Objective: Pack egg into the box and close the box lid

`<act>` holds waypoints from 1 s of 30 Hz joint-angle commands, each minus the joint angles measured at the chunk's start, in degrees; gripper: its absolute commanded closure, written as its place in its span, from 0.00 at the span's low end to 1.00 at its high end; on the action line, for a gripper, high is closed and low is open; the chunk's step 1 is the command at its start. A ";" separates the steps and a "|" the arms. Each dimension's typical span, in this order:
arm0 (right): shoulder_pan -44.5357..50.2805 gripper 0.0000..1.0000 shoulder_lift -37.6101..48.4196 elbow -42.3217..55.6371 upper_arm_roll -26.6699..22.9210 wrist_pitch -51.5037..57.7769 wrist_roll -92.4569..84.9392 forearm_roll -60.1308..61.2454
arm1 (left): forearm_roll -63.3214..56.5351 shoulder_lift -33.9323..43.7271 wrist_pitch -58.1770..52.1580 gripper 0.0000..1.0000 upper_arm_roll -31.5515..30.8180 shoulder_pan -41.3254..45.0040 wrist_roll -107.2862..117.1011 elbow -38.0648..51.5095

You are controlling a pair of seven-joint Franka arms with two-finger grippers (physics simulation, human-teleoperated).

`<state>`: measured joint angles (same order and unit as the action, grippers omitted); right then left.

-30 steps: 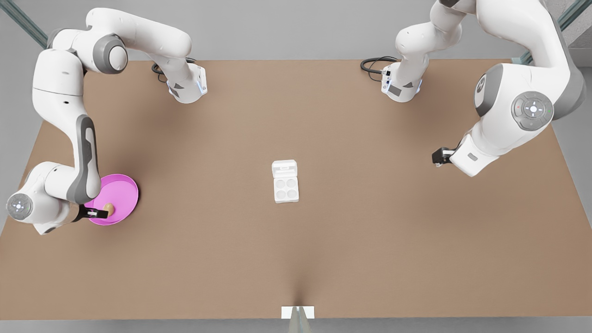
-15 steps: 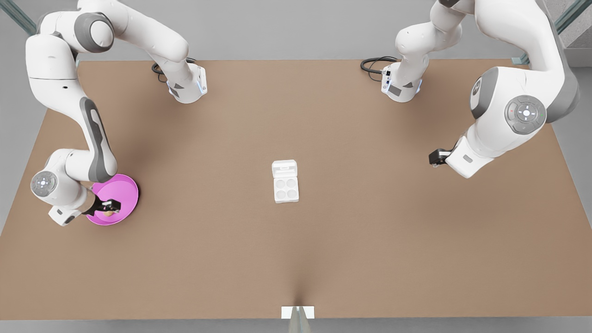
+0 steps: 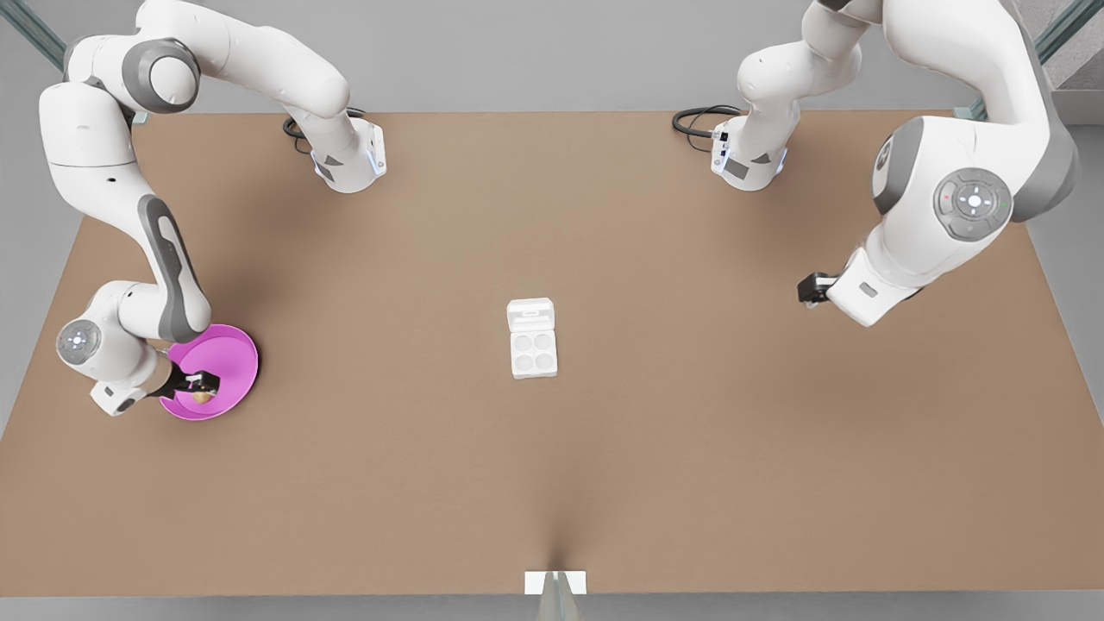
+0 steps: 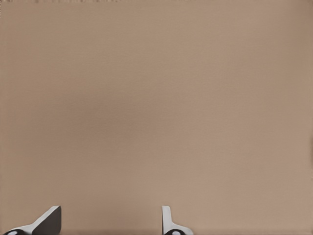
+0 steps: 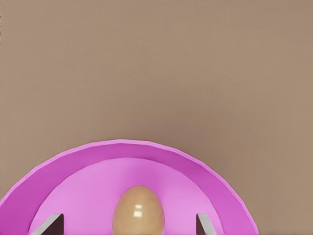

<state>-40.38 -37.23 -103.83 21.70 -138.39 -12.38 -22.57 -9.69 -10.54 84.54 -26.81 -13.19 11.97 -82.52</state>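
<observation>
My right gripper [image 3: 201, 385] sits low over the pink plate [image 3: 237, 355] at the table's [image 3: 552, 483] edge on the front view's left, fingers [image 5: 53, 225] spread apart with the egg [image 5: 139, 211] between them, not clamped yet as far as I can tell. The egg lies on the plate floor, centred between the fingers in the right wrist view. To do this well I'd judge: drop until the pads flank the egg's widest part, close gently since a smooth oval will likely squirt out if pinched off-centre, then lift straight up to clear the plate's raised rim before travelling. My left gripper [image 3: 811, 289] waits above bare table toward the edge on the front view's right, fingers [image 4: 46, 221] apart, holding nothing. The box [image 3: 532, 349] is at mid-table, well apart from the plate, all four cups empty, the lid [image 3: 530, 314] lying open flat on the side toward the arm bases. Nothing stands between plate and box. Cables [image 3: 699, 119] lie near the far edge, out of the way.
</observation>
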 commanded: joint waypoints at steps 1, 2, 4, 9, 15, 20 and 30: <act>0.13 0.00 0.40 -1.02 0.01 -1.88 0.08 0.34 | -0.06 0.09 -0.25 0.00 -0.08 0.01 0.42 0.52; -0.05 0.00 0.84 -2.60 0.10 -3.20 0.08 0.51 | -0.06 0.70 -0.25 0.00 -0.08 -0.26 0.33 0.96; -0.31 0.00 1.11 -3.13 0.10 -3.38 0.08 0.43 | -0.15 0.70 -0.16 0.00 0.62 -0.70 0.07 2.80; -1.98 0.00 0.58 -3.13 0.01 -4.17 -0.19 -0.01 | -0.24 0.70 -1.13 0.00 0.09 -1.22 0.25 2.71; -2.69 0.00 -0.39 -4.71 0.01 -7.07 -0.27 -0.19 | 0.11 1.05 -1.66 0.00 -0.26 -1.31 0.25 2.71; -3.48 0.03 -1.35 -4.80 0.01 -7.95 -0.27 -0.19 | 0.29 1.05 -1.66 0.00 -0.17 -1.14 0.25 2.71; -3.56 0.38 -0.74 -5.42 0.01 -7.86 -0.27 -0.19 | 0.38 2.11 -1.83 0.00 -1.58 -1.40 0.42 2.63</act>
<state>-43.92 -38.08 -109.23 21.70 -146.03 -12.26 -22.85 -9.30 -8.62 82.83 -28.29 -14.56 12.23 -79.90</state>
